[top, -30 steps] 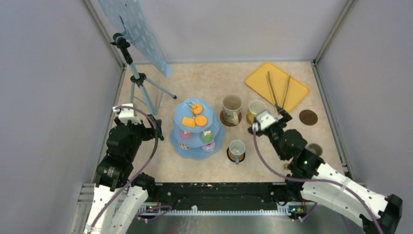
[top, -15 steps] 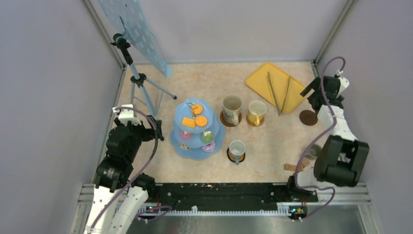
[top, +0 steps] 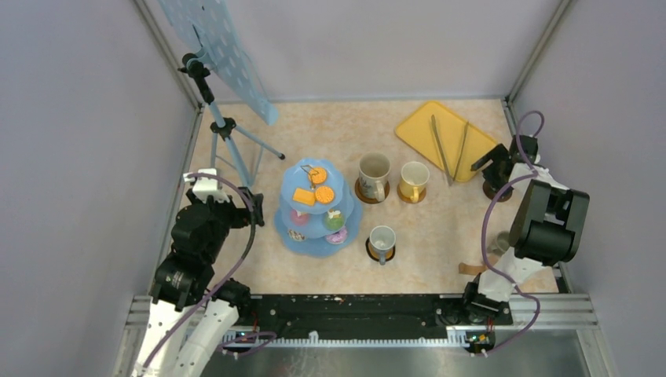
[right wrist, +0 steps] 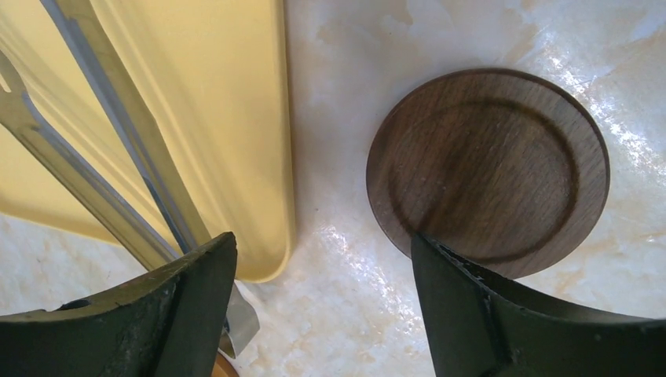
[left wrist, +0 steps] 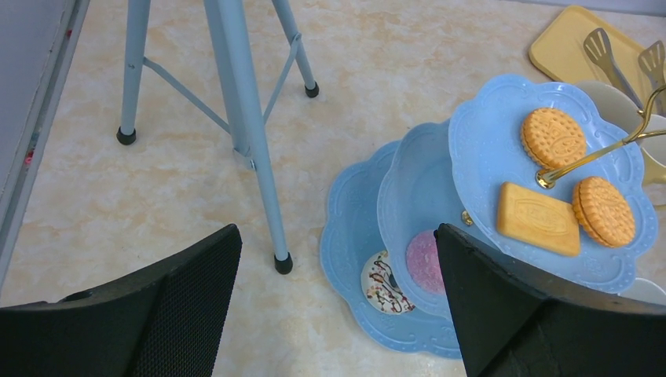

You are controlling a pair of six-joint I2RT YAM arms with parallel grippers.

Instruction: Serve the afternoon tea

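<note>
Our right gripper (right wrist: 322, 259) has swung out over the round brown wooden coaster (right wrist: 488, 169) lying bare at the overhead frame's right edge, jaws spread and empty, so pickup looks next; our left gripper (left wrist: 338, 251) gapes empty.

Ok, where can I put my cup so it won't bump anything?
Three bare patches: at the back between the tripod and the tray; between the stand and the near edge; and between the white mug and the right arm. It's crowded around the stand, beige mug and yellow mug, and by the coaster beside the tray.
</note>
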